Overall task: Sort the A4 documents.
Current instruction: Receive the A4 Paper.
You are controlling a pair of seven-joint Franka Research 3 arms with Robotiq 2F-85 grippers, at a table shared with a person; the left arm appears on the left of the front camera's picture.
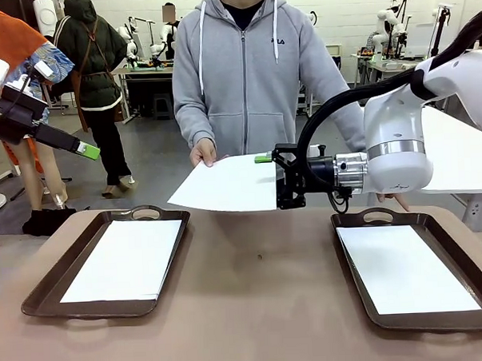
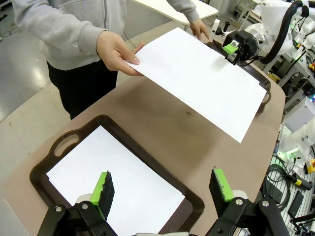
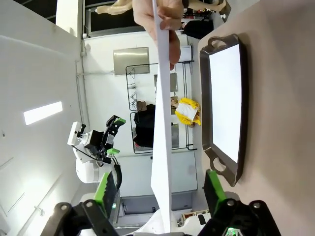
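"FILA" on the person's grey hoodie (small chest logo, barely legible).

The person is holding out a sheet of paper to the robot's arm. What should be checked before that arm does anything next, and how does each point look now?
1. Sheet between the right gripper fingers: ok, its edge runs between them.
2. Fingers closed on it: not ok, the right wrist view shows gaps on both sides.
3. Person's hand supporting the far corner: ok.
4. Right tray free to receive: cannot tell; one sheet already lies in it.
5. Left gripper out of the way: ok, open above the left tray.
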